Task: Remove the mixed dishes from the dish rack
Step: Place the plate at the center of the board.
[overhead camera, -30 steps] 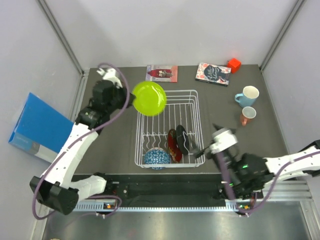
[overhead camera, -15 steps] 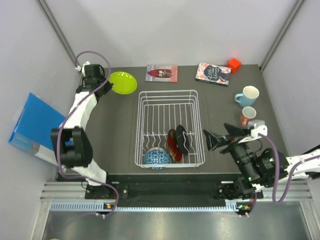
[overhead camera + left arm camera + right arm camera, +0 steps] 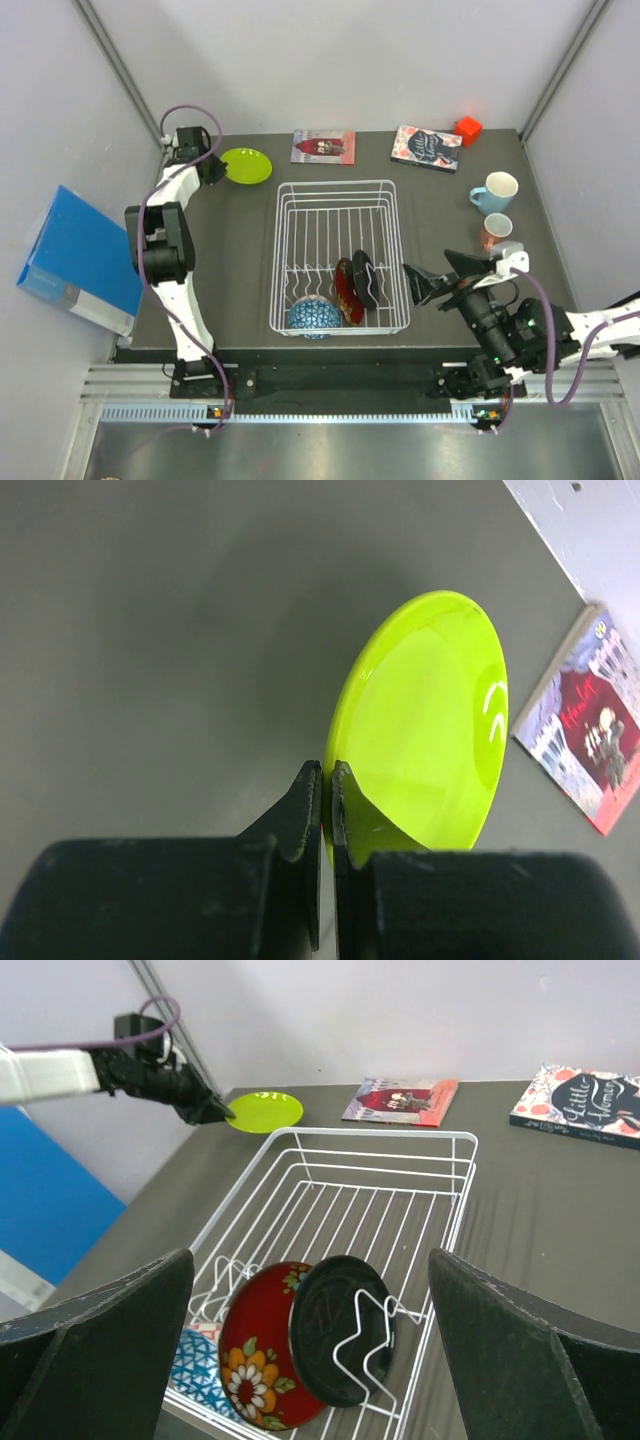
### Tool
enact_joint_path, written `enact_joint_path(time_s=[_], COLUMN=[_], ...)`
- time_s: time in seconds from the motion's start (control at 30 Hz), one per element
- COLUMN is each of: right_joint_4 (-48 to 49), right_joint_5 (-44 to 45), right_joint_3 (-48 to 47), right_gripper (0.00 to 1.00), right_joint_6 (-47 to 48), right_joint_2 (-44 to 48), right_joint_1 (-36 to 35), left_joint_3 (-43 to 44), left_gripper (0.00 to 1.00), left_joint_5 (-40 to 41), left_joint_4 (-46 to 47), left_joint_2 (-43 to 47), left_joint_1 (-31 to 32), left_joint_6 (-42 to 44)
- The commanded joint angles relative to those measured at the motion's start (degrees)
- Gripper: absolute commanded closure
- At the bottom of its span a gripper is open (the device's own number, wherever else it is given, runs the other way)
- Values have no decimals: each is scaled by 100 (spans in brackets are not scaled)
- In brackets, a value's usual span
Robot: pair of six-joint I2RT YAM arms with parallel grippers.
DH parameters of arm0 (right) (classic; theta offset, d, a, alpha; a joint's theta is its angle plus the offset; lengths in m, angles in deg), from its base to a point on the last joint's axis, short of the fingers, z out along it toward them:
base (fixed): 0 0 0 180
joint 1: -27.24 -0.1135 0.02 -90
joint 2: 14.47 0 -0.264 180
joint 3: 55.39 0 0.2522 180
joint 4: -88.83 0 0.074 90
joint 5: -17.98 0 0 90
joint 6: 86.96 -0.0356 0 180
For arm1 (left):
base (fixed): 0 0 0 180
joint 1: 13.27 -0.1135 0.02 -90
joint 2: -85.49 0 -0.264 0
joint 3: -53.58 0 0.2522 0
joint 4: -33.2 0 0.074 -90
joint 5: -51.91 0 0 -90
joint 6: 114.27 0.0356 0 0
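My left gripper [image 3: 216,168] is shut on the rim of the lime green plate [image 3: 247,165] at the table's far left corner; the left wrist view shows the jaws [image 3: 327,780] pinching the plate [image 3: 430,720]. The white wire dish rack [image 3: 335,186] holds the black plate [image 3: 366,278], the red patterned plate [image 3: 345,290] and the blue-patterned bowl [image 3: 313,317] at its near end. The light blue mug [image 3: 495,192] and the salmon-pink cup [image 3: 495,230] stand right of the rack. My right gripper [image 3: 441,272] is open and empty, right of the rack, facing it [image 3: 340,1132].
Two books [image 3: 323,146] [image 3: 427,147] and a red block [image 3: 467,129] lie along the far edge. A blue box [image 3: 80,255] leans off the table's left side. Grey walls close in the far, left and right sides.
My left arm has carried the green plate from the rack's far left corner down to the table's far left corner. My right gripper has pulled back rightward from the rack.
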Motion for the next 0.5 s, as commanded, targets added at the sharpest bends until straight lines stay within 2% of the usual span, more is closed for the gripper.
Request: enact_joint_path(time_s=[0.0, 0.2, 0.33, 0.47], right_joint_4=[-68, -173, -191, -182], right_joint_5=[31, 40, 31, -4], right_joint_3=[-214, -346, -390, -399], right_gripper=[0, 0, 0, 0], right_joint_6=[-150, -176, -185, -203], right_joint_2=[154, -171, -259, -294], right_joint_1=[64, 72, 90, 116], left_joint_3=[631, 772, 711, 570], left_gripper=[100, 100, 81, 71], left_joint_5=[-175, -202, -289, -368], left_joint_4=[41, -187, -232, -276], left_joint_2=[-493, -898, -978, -759], left_joint_1=[-17, -26, -79, -105], left_joint_6=[105, 140, 175, 237])
